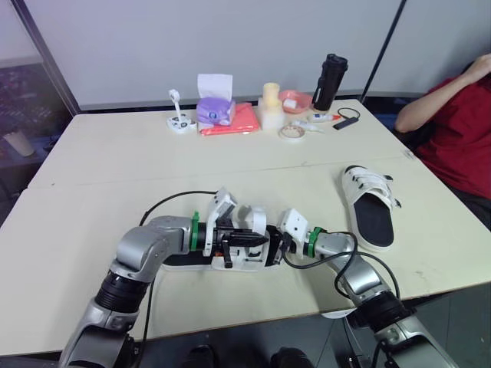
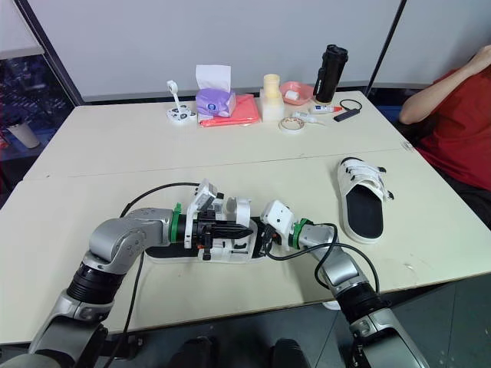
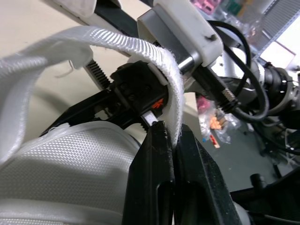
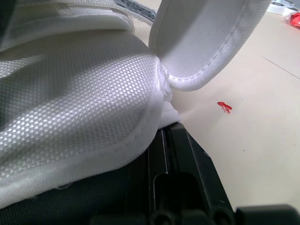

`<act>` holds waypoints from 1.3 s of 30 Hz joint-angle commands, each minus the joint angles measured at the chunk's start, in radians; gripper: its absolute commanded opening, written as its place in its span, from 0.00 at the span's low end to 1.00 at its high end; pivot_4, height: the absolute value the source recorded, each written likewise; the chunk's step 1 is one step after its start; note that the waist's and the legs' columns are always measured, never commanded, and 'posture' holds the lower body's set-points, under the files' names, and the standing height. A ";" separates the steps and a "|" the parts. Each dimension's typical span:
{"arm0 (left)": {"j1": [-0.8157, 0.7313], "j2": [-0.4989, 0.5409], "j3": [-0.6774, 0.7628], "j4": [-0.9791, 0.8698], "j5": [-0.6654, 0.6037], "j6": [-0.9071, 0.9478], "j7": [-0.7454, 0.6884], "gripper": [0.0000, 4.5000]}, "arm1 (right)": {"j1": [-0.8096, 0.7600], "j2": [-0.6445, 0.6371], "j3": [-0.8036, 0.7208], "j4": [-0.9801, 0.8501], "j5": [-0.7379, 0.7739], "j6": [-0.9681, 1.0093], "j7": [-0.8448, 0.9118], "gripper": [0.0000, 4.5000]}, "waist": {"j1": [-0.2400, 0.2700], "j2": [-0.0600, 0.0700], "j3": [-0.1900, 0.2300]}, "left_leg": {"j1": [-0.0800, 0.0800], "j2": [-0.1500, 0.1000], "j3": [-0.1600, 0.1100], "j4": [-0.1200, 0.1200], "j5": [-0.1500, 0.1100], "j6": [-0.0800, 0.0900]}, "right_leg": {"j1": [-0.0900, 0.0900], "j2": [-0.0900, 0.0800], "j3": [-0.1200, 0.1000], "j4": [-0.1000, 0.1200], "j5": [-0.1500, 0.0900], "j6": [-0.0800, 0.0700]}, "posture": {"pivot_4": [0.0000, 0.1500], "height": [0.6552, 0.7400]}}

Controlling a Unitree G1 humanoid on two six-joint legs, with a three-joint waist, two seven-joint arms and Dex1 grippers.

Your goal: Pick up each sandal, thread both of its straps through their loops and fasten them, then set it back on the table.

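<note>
Sandal [image 1: 247, 259]: light, soft webbing, lying on table [image 1: 115, 153] between grippers. Left gripper [image 3: 168, 131] pinches strap [image 3: 171, 93]; right gripper [image 4: 163, 136] fingers closed at upper's edge. You should hold the floppy strap near its tip.

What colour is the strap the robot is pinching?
White, woven strap; clearest in the left wrist view.

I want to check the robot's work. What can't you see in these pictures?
Near sandal: in the head views the left hand and right hand cover it, so whether the pinched strap went through its loop is hidden.
Far sandal: fastenings too small to judge.
Person: cut off by the right edge.
</note>
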 commanded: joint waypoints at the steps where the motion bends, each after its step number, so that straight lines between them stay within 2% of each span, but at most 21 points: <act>1: -0.034 0.032 -0.013 -0.007 -0.010 -0.017 -0.052 0.01 | 0.052 -0.010 0.057 0.183 -0.104 0.073 -0.023 0.00 | 0.000 0.000 0.000 | 0.000 0.000 0.000 0.000 0.000 0.000 | 0.000 0.000 0.000 0.000 0.000 0.000 | 1.00 1.00; 5: -0.048 0.039 -0.015 0.007 -0.033 0.006 -0.079 0.01 | 0.052 -0.010 0.057 0.185 -0.105 0.071 -0.024 0.00 | -0.001 0.000 0.000 | 0.000 0.000 0.000 0.000 0.000 0.000 | 0.000 0.000 0.000 0.000 0.000 0.000 | 1.00 1.00; 14: -0.071 -0.038 0.049 0.081 -0.115 0.100 -0.022 0.01 | 0.062 -0.011 0.058 0.181 -0.108 0.070 -0.029 0.00 | -0.007 0.000 0.000 | 0.000 0.000 0.000 0.000 0.000 0.001 | 0.000 0.000 0.000 0.000 0.000 0.000 | 1.00 1.00; 30: -0.035 0.015 0.009 0.113 -0.104 0.107 -0.069 0.01 | 0.060 -0.011 0.059 0.186 -0.112 0.069 -0.032 0.00 | -0.012 0.001 -0.001 | 0.000 -0.001 0.000 0.000 0.001 0.001 | 0.001 0.000 -0.001 0.000 0.000 0.000 | 1.00 1.00; 39: -0.014 0.043 -0.055 0.118 -0.049 0.051 -0.095 0.01 | 0.064 -0.013 0.061 0.183 -0.115 0.069 -0.034 0.00 | -0.013 0.001 -0.003 | 0.000 -0.001 -0.001 0.000 0.000 0.000 | 0.001 -0.001 0.000 -0.001 0.000 0.000 | 1.00 1.00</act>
